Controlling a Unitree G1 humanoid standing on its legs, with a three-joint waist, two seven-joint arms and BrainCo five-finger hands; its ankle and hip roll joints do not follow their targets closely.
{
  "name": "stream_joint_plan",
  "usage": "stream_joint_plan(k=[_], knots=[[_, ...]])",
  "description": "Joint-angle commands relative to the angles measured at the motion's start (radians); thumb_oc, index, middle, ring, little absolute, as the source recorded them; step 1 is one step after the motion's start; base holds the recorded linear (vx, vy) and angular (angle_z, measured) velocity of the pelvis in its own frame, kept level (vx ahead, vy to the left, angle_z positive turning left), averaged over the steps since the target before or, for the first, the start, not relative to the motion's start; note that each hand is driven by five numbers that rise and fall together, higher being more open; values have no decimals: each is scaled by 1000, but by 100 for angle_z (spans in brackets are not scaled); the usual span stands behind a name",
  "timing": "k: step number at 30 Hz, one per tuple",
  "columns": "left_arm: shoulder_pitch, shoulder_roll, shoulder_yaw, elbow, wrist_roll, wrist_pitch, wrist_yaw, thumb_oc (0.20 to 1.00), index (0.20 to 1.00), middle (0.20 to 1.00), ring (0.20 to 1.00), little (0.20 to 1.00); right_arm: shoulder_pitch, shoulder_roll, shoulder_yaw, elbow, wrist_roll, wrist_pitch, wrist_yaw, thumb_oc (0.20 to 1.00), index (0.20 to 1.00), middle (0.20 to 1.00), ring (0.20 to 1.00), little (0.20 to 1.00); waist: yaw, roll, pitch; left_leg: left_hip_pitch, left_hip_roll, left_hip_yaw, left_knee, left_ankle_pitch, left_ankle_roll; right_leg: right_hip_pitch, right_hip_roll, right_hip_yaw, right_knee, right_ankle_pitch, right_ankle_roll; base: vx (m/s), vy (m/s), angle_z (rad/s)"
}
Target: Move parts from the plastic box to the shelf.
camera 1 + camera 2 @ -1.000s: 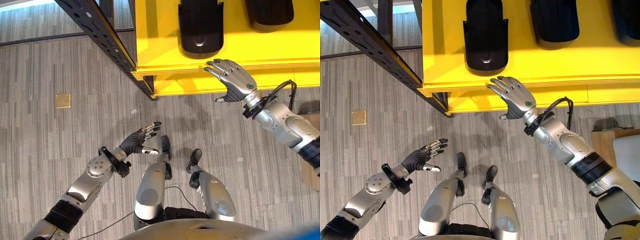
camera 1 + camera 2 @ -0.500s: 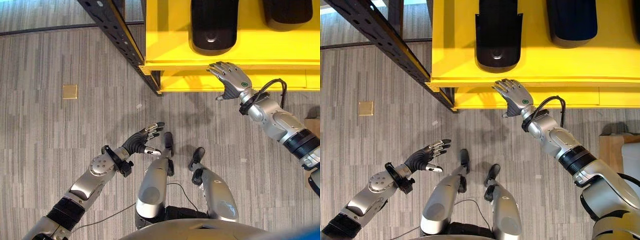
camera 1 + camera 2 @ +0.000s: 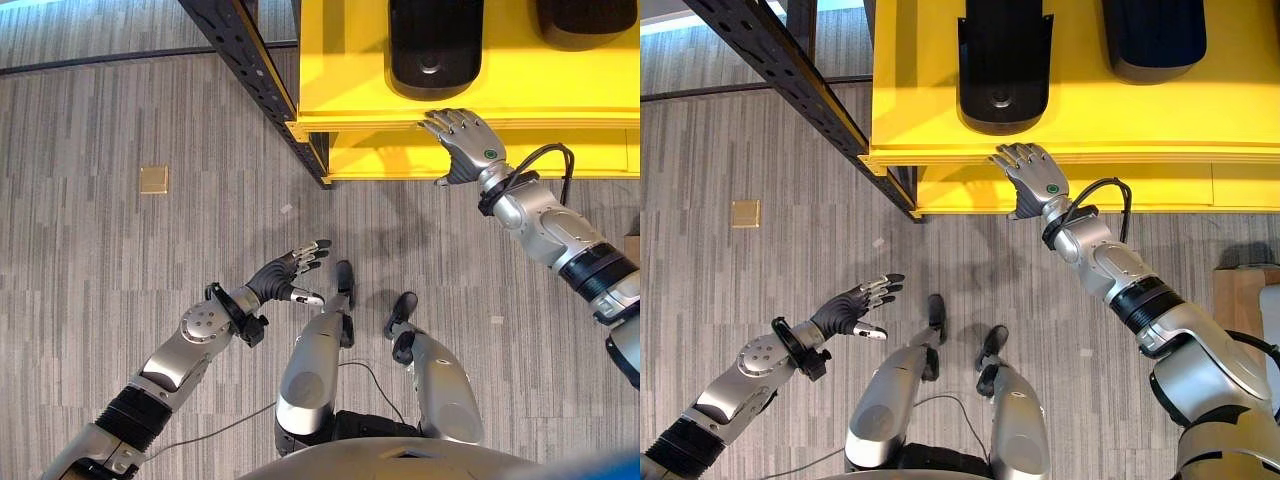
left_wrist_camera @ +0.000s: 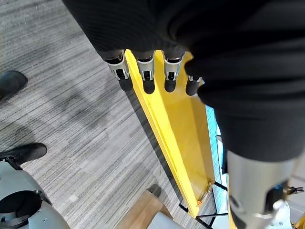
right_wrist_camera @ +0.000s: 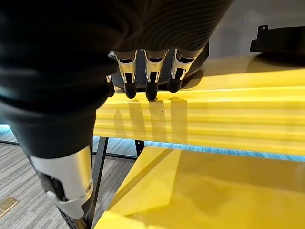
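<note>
Two black moulded parts [image 3: 435, 45] [image 3: 585, 20] lie on the top of the yellow shelf [image 3: 345, 60]. My right hand [image 3: 462, 143] is open, palm down, with its fingertips [image 5: 150, 88] at the shelf's front edge, just below the nearer black part [image 3: 1004, 60]. It holds nothing. My left hand [image 3: 280, 280] hangs open and empty over the floor at the lower left, well away from the shelf. In the left wrist view its straight fingers [image 4: 145, 71] point towards the yellow shelf [image 4: 176, 124].
A black perforated upright [image 3: 250, 70] slants down the shelf's left side. A lower yellow level [image 3: 400, 160] lies under the top one. A small brass plate [image 3: 153, 179] sits in the floor. A wooden platform [image 3: 1240, 300] carrying something pale is at the right edge.
The whole view has shifted, so the camera moved. My right hand stays at the shelf's front edge, with the arm stretched further. The left hand has hardly changed.
</note>
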Motion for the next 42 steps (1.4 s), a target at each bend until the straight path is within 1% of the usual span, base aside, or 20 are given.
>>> stream_joint_plan(k=[1,4,10,15,17,18,20,26,31,35,37,40,42], knots=[[22,-23,-21,-46,-13,-21,-22,1000,1000,1000,1000,1000,-91,-15,20,78,-14,58,15,1000,1000,1000,1000,1000,20,15,-21,-2,22,-64,53,-1,-73,-29,-2,-9,71,27,68,0,0,0],[12,-27,-25,-48,-20,-14,-28,1000,1000,1000,1000,1000,-114,-2,33,127,-11,79,53,1000,1000,1000,1000,1000,25,20,-21,-6,19,-65,53,2,-73,-31,-4,-12,70,28,68,0,0,0],[2,-26,-34,-46,-12,-3,-43,1000,1000,1000,1000,1000,-162,22,49,200,20,110,84,1000,1000,1000,1000,1000,36,27,-21,-17,18,-69,56,5,-73,-41,-5,-17,78,30,65,6,-1,2],[-3,-26,-31,-72,-15,24,-43,1000,1000,1000,1000,1000,-178,45,30,227,128,131,110,1000,1000,1000,1000,1000,43,30,-21,-26,18,-75,58,7,-72,-52,-9,-21,91,27,64,9,-4,3],[-2,-25,-32,-74,-13,22,-44,1000,1000,1000,1000,1000,-177,48,24,227,145,131,116,1000,1000,1000,1000,1000,44,31,-21,-27,18,-76,60,6,-71,-55,-10,-21,96,27,63,16,-1,9],[-1,-25,-33,-78,-13,26,-44,1000,1000,1000,1000,1000,-170,53,11,222,127,116,104,1000,1000,1000,1000,1000,41,30,-21,-26,18,-75,63,4,-71,-54,-12,-22,99,25,64,18,0,8],[-1,-25,-35,-77,-12,24,-44,1000,1000,1000,1000,1000,-166,52,9,217,112,114,102,1000,1000,1000,1000,1000,40,30,-21,-25,18,-75,64,4,-71,-54,-12,-20,100,25,64,9,0,2],[-12,-31,-44,-73,-15,22,-34,1000,1000,1000,1000,1000,-156,54,18,214,75,133,108,1000,1000,1000,1000,1000,34,29,-21,-30,21,-69,72,3,-69,-57,-12,-16,102,26,64,0,0,0],[-10,-31,-44,-67,-13,20,-41,1000,1000,1000,1000,1000,-154,50,19,237,69,120,97,1000,1000,1000,1000,1000,34,34,-21,-31,22,-69,77,3,-68,-59,-15,-17,110,25,63,0,0,0],[-19,-29,-48,-66,-19,25,-41,1000,1000,1000,1000,1000,-170,59,23,250,69,124,84,1000,1000,1000,1000,1000,37,37,-21,-32,23,-70,80,3,-67,-61,-18,-18,115,24,63,0,0,0],[-21,-30,-50,-66,-16,30,-44,1000,1000,1000,1000,1000,-188,61,24,254,61,122,94,1000,1000,1000,1000,1000,39,37,-21,-35,22,-71,83,1,-66,-63,-18,-19,116,24,62,0,0,0],[-21,-28,-49,-68,-19,38,-47,1000,1000,1000,1000,1000,-225,73,38,258,72,148,119,1000,1000,1000,1000,1000,47,39,-21,-38,20,-75,85,2,-66,-66,-18,-20,120,23,61,0,0,0],[-25,-31,-51,-72,-16,44,-47,1000,1000,1000,1000,1000,-231,77,44,259,61,152,137,1000,1000,1000,1000,1000,48,40,-21,-41,20,-77,86,3,-66,-68,-18,-19,123,23,61,0,0,0]])
